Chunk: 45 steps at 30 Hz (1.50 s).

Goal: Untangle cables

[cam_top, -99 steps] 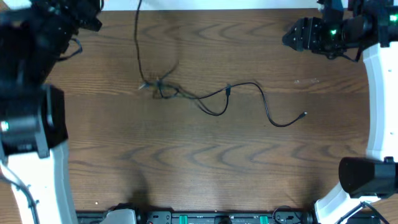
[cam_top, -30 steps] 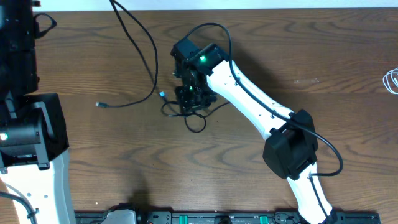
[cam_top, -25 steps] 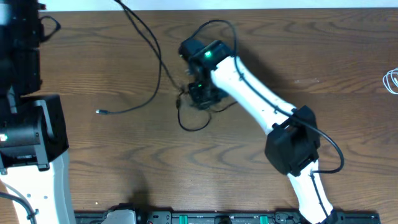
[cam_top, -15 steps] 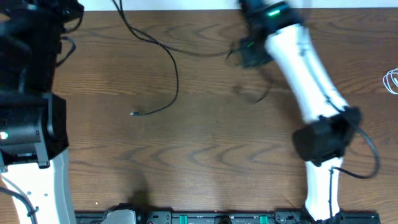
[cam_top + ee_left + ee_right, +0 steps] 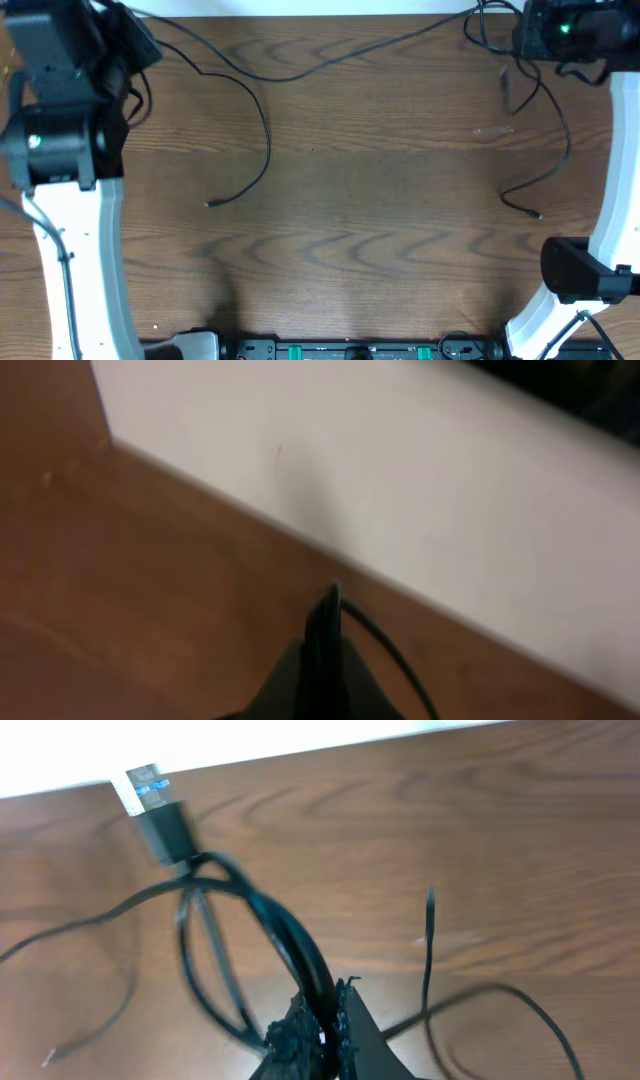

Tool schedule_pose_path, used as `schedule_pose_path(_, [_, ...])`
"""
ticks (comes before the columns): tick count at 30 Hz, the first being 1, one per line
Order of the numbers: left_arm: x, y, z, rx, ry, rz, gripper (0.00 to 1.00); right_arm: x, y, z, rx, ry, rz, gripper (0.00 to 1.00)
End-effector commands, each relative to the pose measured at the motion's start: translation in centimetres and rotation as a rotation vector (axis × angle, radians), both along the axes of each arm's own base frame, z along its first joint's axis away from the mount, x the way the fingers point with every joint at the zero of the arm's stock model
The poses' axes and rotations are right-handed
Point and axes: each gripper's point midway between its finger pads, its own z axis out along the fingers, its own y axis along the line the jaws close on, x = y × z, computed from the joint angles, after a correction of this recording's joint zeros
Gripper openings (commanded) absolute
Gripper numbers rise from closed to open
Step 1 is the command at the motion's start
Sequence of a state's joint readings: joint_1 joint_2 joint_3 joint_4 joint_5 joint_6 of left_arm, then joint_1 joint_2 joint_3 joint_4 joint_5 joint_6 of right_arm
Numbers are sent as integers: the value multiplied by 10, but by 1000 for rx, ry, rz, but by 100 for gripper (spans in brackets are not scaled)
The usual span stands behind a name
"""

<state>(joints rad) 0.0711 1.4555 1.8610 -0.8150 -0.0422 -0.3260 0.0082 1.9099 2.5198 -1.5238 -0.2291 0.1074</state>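
Overhead, the brown wood-grain table [image 5: 350, 270] filled nearly the whole view, with a narrow white surface [image 5: 330, 6] beyond its far edge and a dark rail [image 5: 330, 351] with green parts along the near one. The cables [image 5: 268, 140] lay spread over the far half. One black strand ran between the two far corners and sagged toward the wood. Another curved down from it to a plug end [image 5: 210, 204] left of centre, and a third dropped along the right side to a loose end [image 5: 538, 214]. The left gripper [image 5: 328, 610], at the far left corner, was clamped on a black cord, high above the table edge and the white surface. The right gripper [image 5: 325, 1020], at the far right corner, was pinched tight on a bunch of black strands, with a USB plug [image 5: 160, 815] with a blue insert raised above the wood. A faint pale scuff [image 5: 490, 129] marked the table toward the right
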Motion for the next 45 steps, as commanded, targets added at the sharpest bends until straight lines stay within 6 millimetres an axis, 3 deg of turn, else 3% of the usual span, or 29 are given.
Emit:
schedule_pose_path(1, [9,-23,-30,-7,108,-166,8,-17,28,14,98,-26,186,1])
schedule_pose_path(2, [9,-31,-38,-18,134,-223,8,-20,29,12,96,-14,191,1])
schedule_pose_path(3, [10,-41,-45,-30,155,-284,15,-23,29,10,94,-2,195,1])
schedule_pose_path(5, [9,-70,-52,-50,169,-479,35,-25,29,8,95,14,196,1])
schedule_pose_path(6, [4,-93,-53,-53,156,-637,56,-26,29,7,95,19,195,1])
schedule_pose_path(8, [-4,-115,-53,-49,136,-796,73,-27,29,7,95,22,195,1])
schedule_pose_path(12, [-16,-139,-56,5,134,-934,88,-28,29,6,97,29,195,1])
schedule_pose_path(20, [-29,-222,-75,67,131,-1218,92,-32,29,3,98,48,196,1])
schedule_pose_path(31, [21,-336,-119,129,-24,-1419,92,-39,30,-1,96,77,208,1])
schedule_pose_path(38, [40,-394,-139,155,-152,-1487,92,-41,30,-2,96,86,209,1])
schedule_pose_path(45, [49,-437,-152,51,-201,-1477,91,-43,30,-4,97,99,208,1])
